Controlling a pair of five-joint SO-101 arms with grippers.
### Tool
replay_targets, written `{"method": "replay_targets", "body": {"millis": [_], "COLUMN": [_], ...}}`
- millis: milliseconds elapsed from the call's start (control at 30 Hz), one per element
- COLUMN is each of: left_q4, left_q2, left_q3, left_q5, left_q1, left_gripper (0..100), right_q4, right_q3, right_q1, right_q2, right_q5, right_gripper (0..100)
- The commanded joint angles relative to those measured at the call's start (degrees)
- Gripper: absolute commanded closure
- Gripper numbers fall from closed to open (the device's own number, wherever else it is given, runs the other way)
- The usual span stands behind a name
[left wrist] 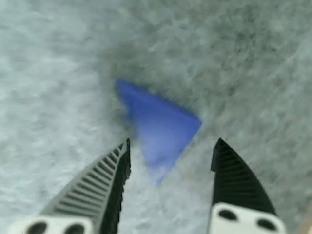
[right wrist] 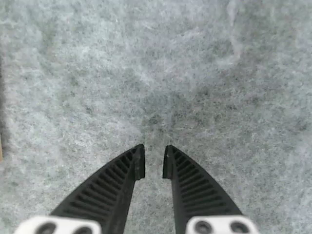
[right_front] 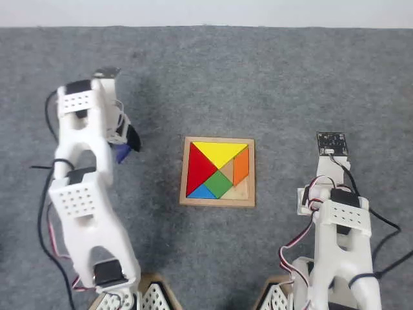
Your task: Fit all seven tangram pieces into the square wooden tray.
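While I watch from the left wrist view, my left hand (left wrist: 174, 144) hangs wide open just above the grey felt surface (right_front: 284, 84), holding nothing. The dark blue triangle (left wrist: 161, 129) lies flat on the felt, one corner poking into the gap between the two fingers (left wrist: 114, 170); I can't tell whether either finger touches it. From the high view the same triangle (right_front: 121, 154) is mostly covered by the left arm's wrist, just a blue tip peeking out, well apart from the square wooden tray (right_front: 218, 203) at the middle of the surface.

Inside the tray I count a yellow triangle (right_front: 218, 154) along the far edge, a red triangle (right_front: 198, 169) on the side toward the left arm, an orange piece (right_front: 241, 165) on the opposite side, a green square (right_front: 219, 184) and a light blue triangle (right_front: 201, 191) on the near edge. Pale wood-coloured patches sit beside the green square; piece or bare tray floor, I can't tell.

My right hand (right wrist: 153, 148) is almost closed, a thin gap between the tips, gripping nothing, over plain felt on the tray's other side. Black cables trail off both arms.
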Motion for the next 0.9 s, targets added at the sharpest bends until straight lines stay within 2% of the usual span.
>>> {"method": "replay_targets", "body": {"millis": [0,200,467,667,867], "left_q4": [-0.8,-0.8,-1.1,-0.8,-1.2], "left_q2": [0.5,1.1,2.7,3.3,1.4], "left_q3": [-0.4,-0.5,-0.7,-0.7,-0.7], "left_q5": [1.9,1.6,1.5,-3.1,-4.3], "left_q1": [2.5,2.8,4.8,7.2,11.0], "left_gripper": [73,74,80,88,97], "right_q4": [-0.9,-0.9,-0.6,-0.7,-0.7], "right_q3": [-0.5,-0.5,-0.4,-0.4,-0.3], "right_q1": [0.8,0.8,0.8,0.8,0.8], "right_q2": [-2.0,-2.0,-2.0,-2.0,-2.0], "right_q5": [0.6,0.6,0.6,0.6,0.6], "right_gripper": [91.2,91.2,91.2,91.2,91.2]}}
